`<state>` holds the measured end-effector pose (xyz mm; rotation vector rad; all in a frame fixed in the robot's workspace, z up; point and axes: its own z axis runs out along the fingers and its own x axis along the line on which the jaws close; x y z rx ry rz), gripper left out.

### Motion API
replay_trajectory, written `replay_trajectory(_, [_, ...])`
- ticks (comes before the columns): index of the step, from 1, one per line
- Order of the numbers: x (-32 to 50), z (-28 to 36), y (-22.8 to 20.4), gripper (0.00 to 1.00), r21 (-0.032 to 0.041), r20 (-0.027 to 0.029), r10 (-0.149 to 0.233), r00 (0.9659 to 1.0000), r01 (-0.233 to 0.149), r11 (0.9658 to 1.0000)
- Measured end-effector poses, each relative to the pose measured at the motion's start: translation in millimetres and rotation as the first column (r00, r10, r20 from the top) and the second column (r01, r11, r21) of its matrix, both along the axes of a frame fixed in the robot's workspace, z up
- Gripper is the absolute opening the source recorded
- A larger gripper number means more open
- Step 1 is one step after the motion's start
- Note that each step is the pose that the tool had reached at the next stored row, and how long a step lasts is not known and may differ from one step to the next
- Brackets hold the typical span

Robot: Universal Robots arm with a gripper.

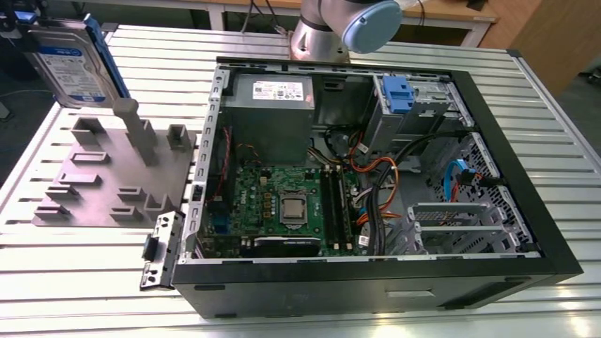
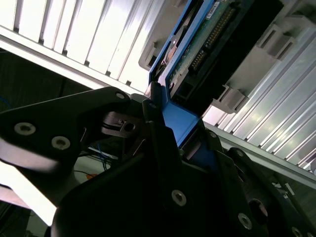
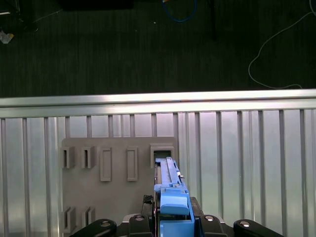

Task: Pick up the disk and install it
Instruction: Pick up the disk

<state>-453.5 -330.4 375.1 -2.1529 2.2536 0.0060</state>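
The disk point(image 1: 70, 67), a silver drive with a blue-and-white label in a blue bracket, hangs upright in the air at the exterior view's far left. It is above the back of a grey holder plate point(image 1: 103, 176). My gripper point(image 3: 173, 219) is shut on its blue bracket, and the black fingers point(image 2: 158, 128) clamp the bracket's end. In the first wrist view the disk point(image 3: 168, 177) is edge-on, just over the plate's slot point(image 3: 162, 150). In the second wrist view the disk's point(image 2: 197, 44) connector side faces the camera.
An open black computer case point(image 1: 376, 274) lies on the slatted metal table point(image 1: 84, 282) at the exterior view's right. It holds a grey power supply point(image 1: 272, 95), a motherboard point(image 1: 281, 204), cables and a drive bay with a blue latch point(image 1: 397, 95). Upright posts point(image 1: 141, 134) stand on the holder plate.
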Motion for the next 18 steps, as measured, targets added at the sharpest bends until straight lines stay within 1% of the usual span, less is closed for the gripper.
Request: replay_trajectory(18, [0.0,4.4,0.0,0.37,0.0,0.0,0.0,1.0,0.0,1.0])
